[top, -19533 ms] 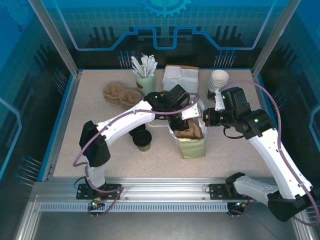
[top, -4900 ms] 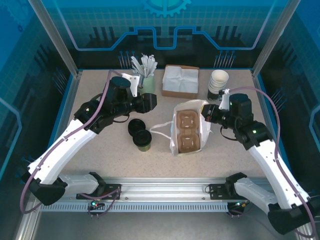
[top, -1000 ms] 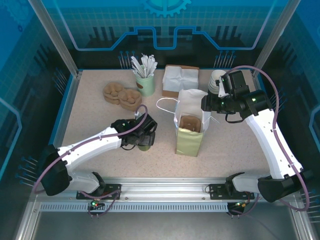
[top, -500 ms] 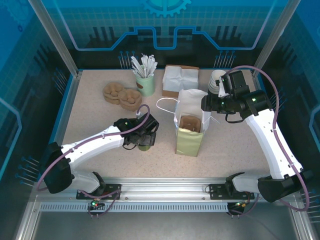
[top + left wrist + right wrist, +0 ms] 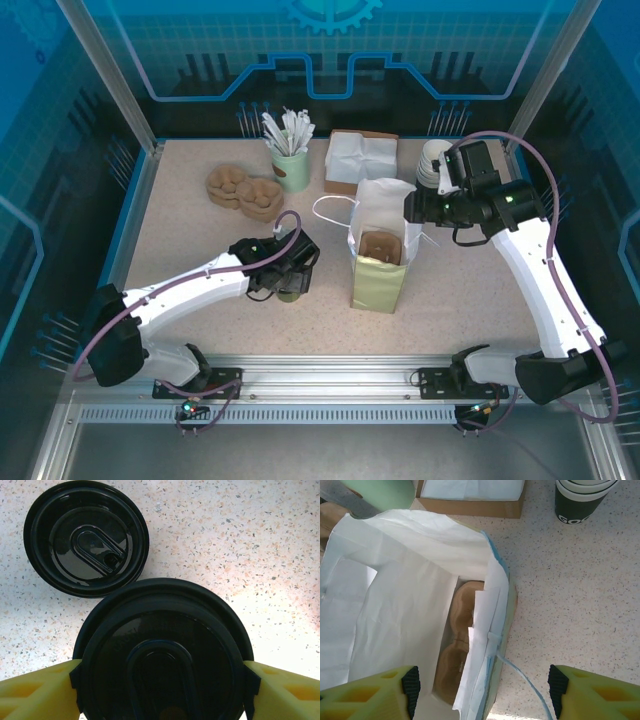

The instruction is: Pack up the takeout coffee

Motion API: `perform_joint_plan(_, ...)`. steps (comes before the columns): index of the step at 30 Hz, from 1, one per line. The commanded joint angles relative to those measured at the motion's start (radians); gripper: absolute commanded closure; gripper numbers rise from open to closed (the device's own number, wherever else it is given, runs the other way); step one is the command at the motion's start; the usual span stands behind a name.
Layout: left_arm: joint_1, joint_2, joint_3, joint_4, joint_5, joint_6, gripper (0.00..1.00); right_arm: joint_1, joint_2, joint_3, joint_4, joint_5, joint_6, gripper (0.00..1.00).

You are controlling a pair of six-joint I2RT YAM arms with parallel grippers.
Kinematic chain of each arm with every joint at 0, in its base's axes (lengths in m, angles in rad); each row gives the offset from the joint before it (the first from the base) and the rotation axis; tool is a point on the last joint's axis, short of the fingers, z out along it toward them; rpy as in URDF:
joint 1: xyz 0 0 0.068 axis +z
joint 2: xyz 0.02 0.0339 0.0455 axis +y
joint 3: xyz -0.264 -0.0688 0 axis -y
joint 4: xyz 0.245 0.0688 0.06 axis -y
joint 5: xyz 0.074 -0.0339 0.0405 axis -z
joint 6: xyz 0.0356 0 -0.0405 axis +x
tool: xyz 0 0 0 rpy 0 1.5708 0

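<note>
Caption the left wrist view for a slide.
The left pincer brackets the takeout coffee; a loose black lid lies beyond.

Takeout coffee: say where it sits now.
Left wrist view: the takeout coffee stands between the fingers of the left claw, a loose black lid beyond; from above, it's left of the paper bag.

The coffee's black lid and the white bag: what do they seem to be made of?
The lid looks like thin glossy plastic: moulded ridges, soft reflections. The bag looks like matte white paper: sharp creases, folded edges. The tray inside seems brown moulded pulp, rough and dull.
</note>
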Motion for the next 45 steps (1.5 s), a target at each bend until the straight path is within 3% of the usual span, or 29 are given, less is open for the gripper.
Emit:
perform_joint_plan(1,-0.01,0.045,-0.013,-0.075,0.039,-0.014,0.26,-0.016,-0.006,0.035,-0.025,-0.016,-0.031,0.29)
perform_joint_plan(10,-0.011,0.037,-0.004,-0.043,0.049,-0.006,0.34,-0.056,0.037,0.067,0.017,-0.047,-0.158,0.29)
perform_joint_plan(19,-0.01,-0.031,0.095,-0.103,0.045,0.032,0.36,-0.073,0.065,0.046,0.143,-0.124,-0.415,0.29)
perform_joint_plan(23,-0.01,-0.051,0.179,-0.176,0.056,0.048,0.37,-0.079,0.089,0.048,0.194,-0.166,-0.536,0.3)
perform_joint_plan(35,-0.01,-0.045,0.54,-0.404,0.053,0.164,0.37,-0.107,0.318,0.256,0.078,-0.288,-0.802,0.31)
perform_joint_plan(45,-0.01,0.005,0.829,-0.539,0.081,0.24,0.36,-0.133,0.482,0.391,-0.032,-0.392,-0.923,0.36)
